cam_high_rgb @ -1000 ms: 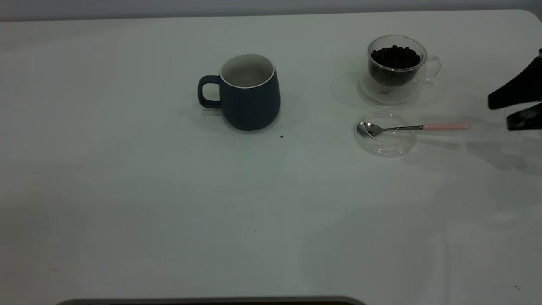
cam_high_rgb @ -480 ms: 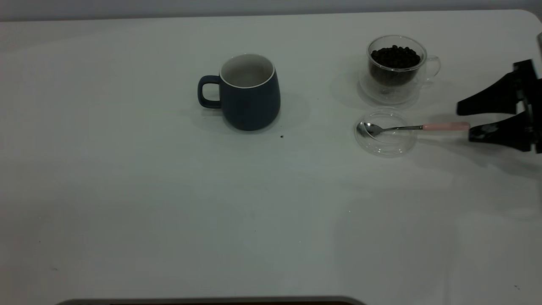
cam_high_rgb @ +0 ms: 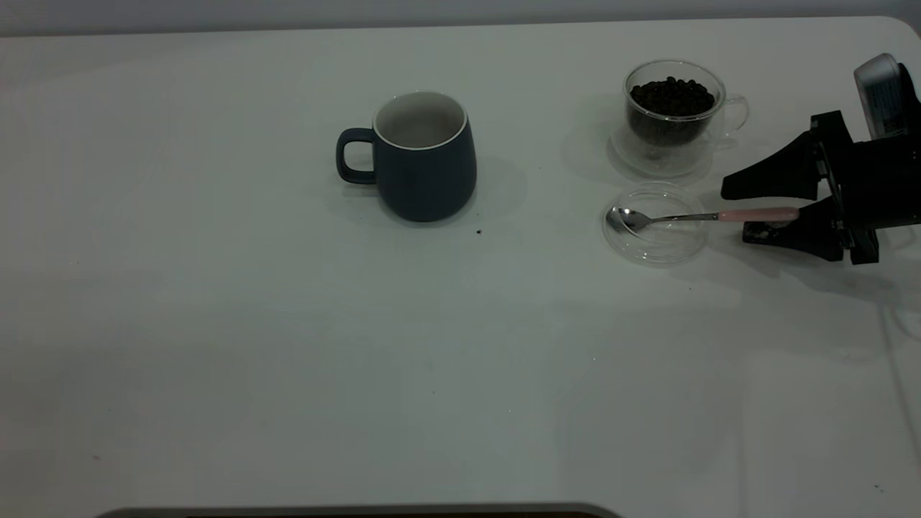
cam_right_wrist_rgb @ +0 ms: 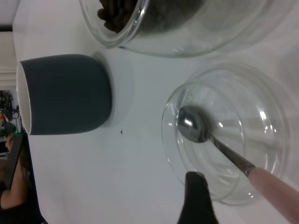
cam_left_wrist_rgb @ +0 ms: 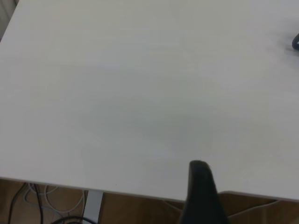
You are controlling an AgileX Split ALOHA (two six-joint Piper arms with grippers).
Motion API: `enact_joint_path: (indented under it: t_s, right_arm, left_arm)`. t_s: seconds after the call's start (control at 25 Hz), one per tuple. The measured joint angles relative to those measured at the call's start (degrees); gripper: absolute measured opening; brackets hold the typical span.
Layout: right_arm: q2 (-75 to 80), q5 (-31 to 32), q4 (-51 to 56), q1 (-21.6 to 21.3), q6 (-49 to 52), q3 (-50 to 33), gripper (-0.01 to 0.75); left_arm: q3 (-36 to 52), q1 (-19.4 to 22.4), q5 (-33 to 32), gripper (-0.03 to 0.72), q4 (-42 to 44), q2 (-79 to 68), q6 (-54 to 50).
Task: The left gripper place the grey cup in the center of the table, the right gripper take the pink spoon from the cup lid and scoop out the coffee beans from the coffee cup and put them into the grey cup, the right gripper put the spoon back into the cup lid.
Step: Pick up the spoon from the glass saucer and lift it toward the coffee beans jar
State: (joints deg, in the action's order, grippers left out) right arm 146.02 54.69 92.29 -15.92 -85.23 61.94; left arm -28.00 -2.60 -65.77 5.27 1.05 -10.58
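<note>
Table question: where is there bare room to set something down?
The table is bare along its whole near side and left of the grey cup, also between that cup and the cup lid. It is crowded at far right: coffee cup, lid, pink spoon and the open right end effector.

In the right wrist view the coffee cup is cut off by the frame so only part of its wall and a few beans show, and the spoon runs out of the picture at its pink handle. The left gripper shows only as one dark finger at the left wrist view's edge, and of the grey cup only a dark sliver shows there.
</note>
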Motion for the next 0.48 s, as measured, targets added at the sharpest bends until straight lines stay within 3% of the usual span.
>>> enact_joint_path:
  t_s: [0.24,0.36,0.48]
  right_arm:
    - [0.00,0.00,-1.26,0.00,-0.03,0.00,0.537]
    - [0.00,0.00,-1.72,0.00,-0.03,0.00,0.452]
    - [0.00,0.00,-1.80,0.00,-0.03,0.00,0.320]
  left_arm:
    - [0.00,0.00,0.00,0.569,0.00,0.00,0.00]
    - [0.00,0.00,0.00,0.569,0.00,0.00,0.00]
    - [0.00,0.00,0.00,0.569,0.00,0.00,0.00]
